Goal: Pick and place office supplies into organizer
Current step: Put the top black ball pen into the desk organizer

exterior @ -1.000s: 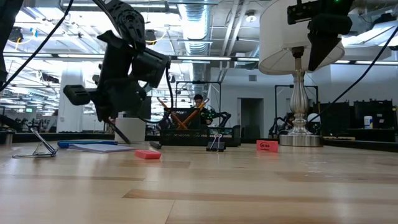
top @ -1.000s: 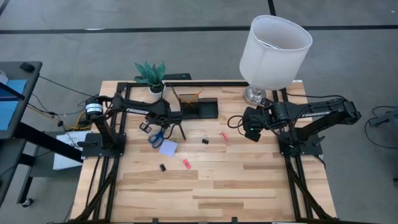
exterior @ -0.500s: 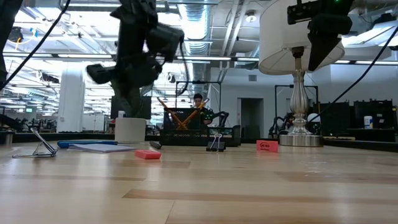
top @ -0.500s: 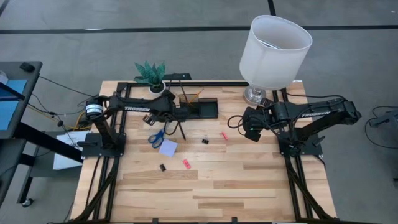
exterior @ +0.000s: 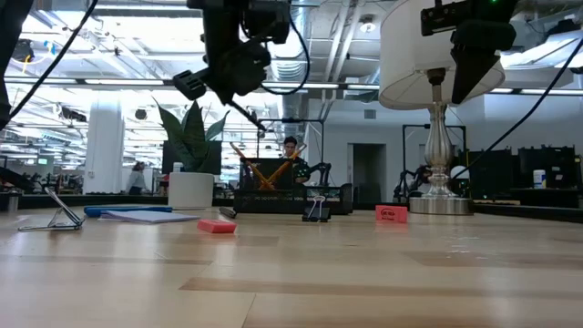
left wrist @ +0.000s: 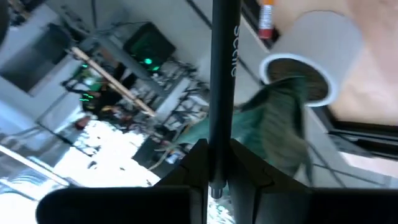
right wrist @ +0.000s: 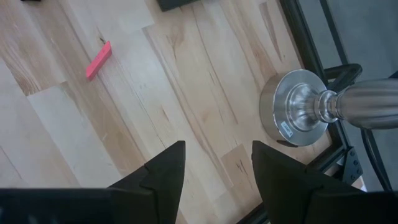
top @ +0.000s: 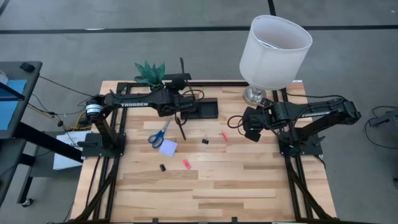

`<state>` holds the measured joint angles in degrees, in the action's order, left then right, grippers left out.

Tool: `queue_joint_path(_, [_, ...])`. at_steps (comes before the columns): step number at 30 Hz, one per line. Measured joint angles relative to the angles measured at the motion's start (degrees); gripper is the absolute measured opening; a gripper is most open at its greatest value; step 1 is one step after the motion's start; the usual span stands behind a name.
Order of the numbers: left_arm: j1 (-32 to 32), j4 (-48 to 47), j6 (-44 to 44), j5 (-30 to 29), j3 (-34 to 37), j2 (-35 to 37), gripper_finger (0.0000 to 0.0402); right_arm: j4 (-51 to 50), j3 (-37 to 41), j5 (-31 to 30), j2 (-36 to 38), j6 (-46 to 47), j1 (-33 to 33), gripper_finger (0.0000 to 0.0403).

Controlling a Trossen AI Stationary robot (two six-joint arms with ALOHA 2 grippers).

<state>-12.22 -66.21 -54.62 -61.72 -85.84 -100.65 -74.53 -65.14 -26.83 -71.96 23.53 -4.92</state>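
1. The black pen [left wrist: 221,74] hangs in the air above the organizer [top: 200,109], its long axis steeply tilted.
2. The left gripper [left wrist: 214,163] is clenched around the pen's end.
3. The right gripper [right wrist: 214,167], fingers spread and empty, hovers near the lamp base [right wrist: 298,116].

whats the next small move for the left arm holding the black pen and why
Probably tip the black pen upright and lower it into the organizer. The left gripper is shut on it, raised above the table by the organizer's cup end, where two orange pens already stand.
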Motion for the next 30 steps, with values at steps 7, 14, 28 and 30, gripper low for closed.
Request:
queue_joint_path(7, [-1.43,4.47,-5.87,-1.58,-0.04,-2.97,0.0021,-0.11,0.0,-0.02,0.0,-0.03,-0.28,0.0177])
queue_joint_path(14, [-2.22,4.29,-6.06,-1.48,-0.05,-8.72,0.0021,-0.35,-0.02,-0.07,0.0,-0.03,-2.52,0.0177])
queue_joint_path(28, [-2.11,6.5,-8.06,-1.98,0.0,-9.91,0.0019,0.01,-0.02,-0.24,0.0,0.44,-5.23,0.0177])
queue_joint_path(30, [-1.9,6.44,-8.02,-2.0,0.0,-9.91,0.0019,0.01,-0.02,-0.24,0.0,0.45,-5.23,0.0177])
